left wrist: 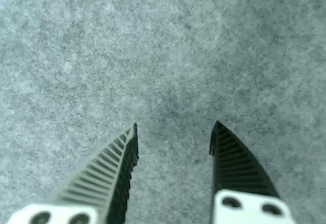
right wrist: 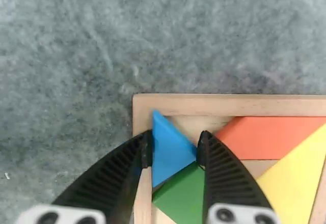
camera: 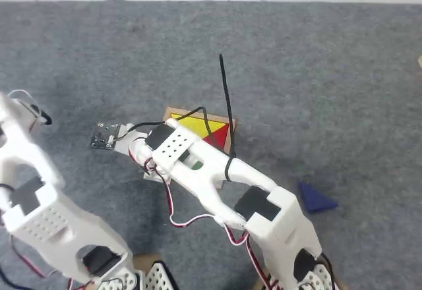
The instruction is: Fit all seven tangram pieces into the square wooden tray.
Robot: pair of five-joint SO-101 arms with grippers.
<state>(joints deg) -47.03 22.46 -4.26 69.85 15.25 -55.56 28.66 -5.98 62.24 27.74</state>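
My right gripper point(right wrist: 174, 143) is shut on a light blue triangle point(right wrist: 169, 157), held at the corner of the square wooden tray point(right wrist: 204, 104). In the tray lie a green piece point(right wrist: 181, 197), an orange piece point(right wrist: 265, 135) and a yellow piece point(right wrist: 295, 183). From above, the right arm point(camera: 217, 171) covers most of the tray point(camera: 173, 114); its yellow piece point(camera: 191, 124) and a red piece point(camera: 217, 135) show past it. A dark blue triangle point(camera: 316, 199) lies loose on the carpet to the right. My left gripper point(left wrist: 175, 132) hangs open over bare grey carpet.
The left arm point(camera: 39, 198) stands at the left edge, well away from the tray. Grey carpet covers the whole table. A black cable point(camera: 226, 102) rises over the tray. A small tan object point(camera: 419, 61) sits at the far right edge.
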